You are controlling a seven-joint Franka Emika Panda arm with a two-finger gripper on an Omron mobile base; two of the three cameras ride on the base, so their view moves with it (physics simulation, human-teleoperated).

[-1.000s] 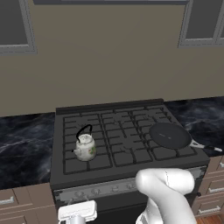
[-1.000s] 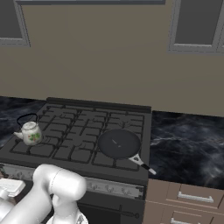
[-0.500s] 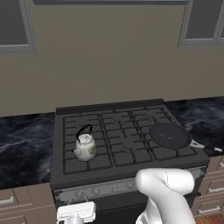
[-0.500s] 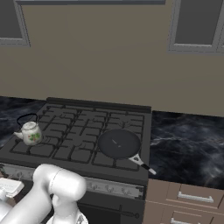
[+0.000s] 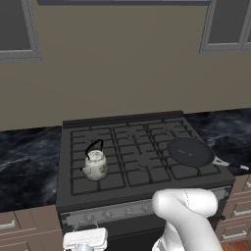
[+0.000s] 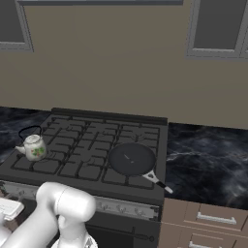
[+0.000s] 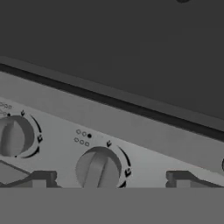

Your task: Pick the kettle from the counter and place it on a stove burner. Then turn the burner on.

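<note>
Knobs on the grey front strip of the stove (image 5: 147,147) sit nearest. In the hand view one round knob (image 7: 98,168) lies between the two dark fingertips (image 7: 41,178), which stand spread wide to either side of it and do not touch it; a second knob (image 7: 15,136) sits just to its left. The jaws are parted, pinching nothing, and the gripper (image 7: 109,179) hangs low at the stove's front left, its white hand showing below the knob strip in the left base view.

Past the strip, the kettle (image 5: 95,164) stands upright on the near left stove burner (image 5: 95,171), spout toward the left, thin black handle arched over it. From the right base camera the kettle (image 6: 33,147) shows at the stove's left edge. A flat dark frying pan (image 5: 190,151) rests on the near right grate, its handle pointing right over the counter (image 5: 27,157). Beyond the stove rises a beige wall (image 5: 122,59).
</note>
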